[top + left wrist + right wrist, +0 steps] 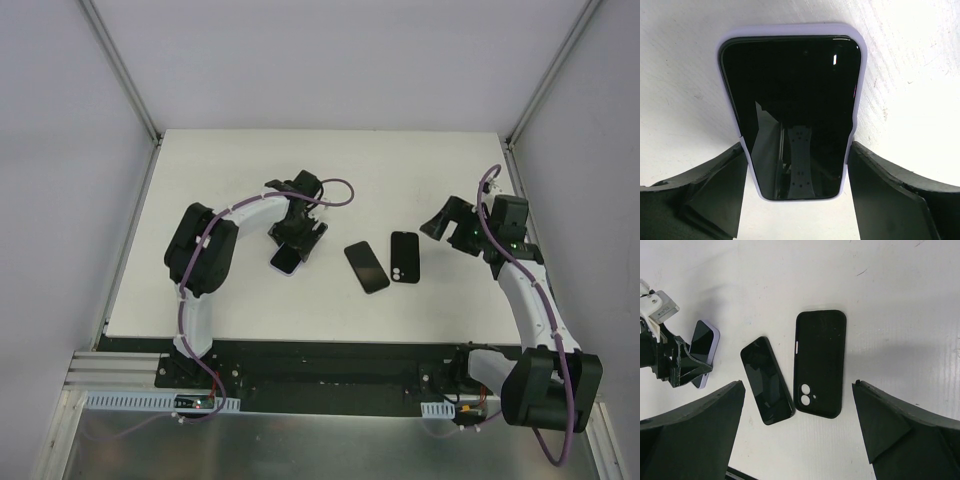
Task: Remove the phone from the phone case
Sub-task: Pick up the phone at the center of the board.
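Left gripper (796,152) flanks lilac case (790,29) at 3 and 9 o'clock, grip unclear; I'd pinch there, judging rim soft, phone (790,90) slick.

No readable txt, brands or nrs: phone (790,100) screen blank, black case (820,362) no legible mark, white tag (657,307) too blurred.

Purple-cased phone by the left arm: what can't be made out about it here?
- Top view: the left jaws cover most of the phone; only one end shows.
- Left wrist view: unclear whether the jaws press the sides of the case; its back faces the table.
- Right wrist view: small, partly behind those jaws.
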Controlling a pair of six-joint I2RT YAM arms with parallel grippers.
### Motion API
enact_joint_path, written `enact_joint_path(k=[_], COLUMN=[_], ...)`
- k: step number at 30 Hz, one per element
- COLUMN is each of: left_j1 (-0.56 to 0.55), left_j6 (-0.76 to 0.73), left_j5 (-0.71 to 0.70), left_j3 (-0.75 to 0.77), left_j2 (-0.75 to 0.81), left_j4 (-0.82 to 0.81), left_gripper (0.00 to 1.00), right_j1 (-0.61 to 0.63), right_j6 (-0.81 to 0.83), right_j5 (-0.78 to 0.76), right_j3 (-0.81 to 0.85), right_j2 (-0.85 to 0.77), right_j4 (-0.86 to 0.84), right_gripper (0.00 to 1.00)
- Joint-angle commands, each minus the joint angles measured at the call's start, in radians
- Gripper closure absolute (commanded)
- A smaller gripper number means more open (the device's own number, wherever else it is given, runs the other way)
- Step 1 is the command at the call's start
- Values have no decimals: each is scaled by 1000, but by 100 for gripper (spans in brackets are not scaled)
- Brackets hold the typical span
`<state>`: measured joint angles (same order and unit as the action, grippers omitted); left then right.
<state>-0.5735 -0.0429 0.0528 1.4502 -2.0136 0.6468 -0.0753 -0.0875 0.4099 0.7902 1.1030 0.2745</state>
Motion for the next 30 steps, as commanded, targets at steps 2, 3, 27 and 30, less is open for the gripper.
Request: enact_joint_path(k=[2,3,27,30], left_j1=[12,12,-100,-108], left_j6=[-93,-109,-155,-155], left_j5=[168,194,254,243], left_j3=[-56,-59,2,13], left_j2=[5,18,302,305], left_j4=[-53,-58,-102,-101], left_gripper=[100,100,100,100], right_j1=[-1,2,351,367], right_j6=[11,0,-169,-181], right_j5=[125,154,349,357], right_j3=[-23,-26,254,274], right_j2=[-37,-32,448,462], right_j4=[-66,-83,-316,-313], right_gripper=[1,1,5,5])
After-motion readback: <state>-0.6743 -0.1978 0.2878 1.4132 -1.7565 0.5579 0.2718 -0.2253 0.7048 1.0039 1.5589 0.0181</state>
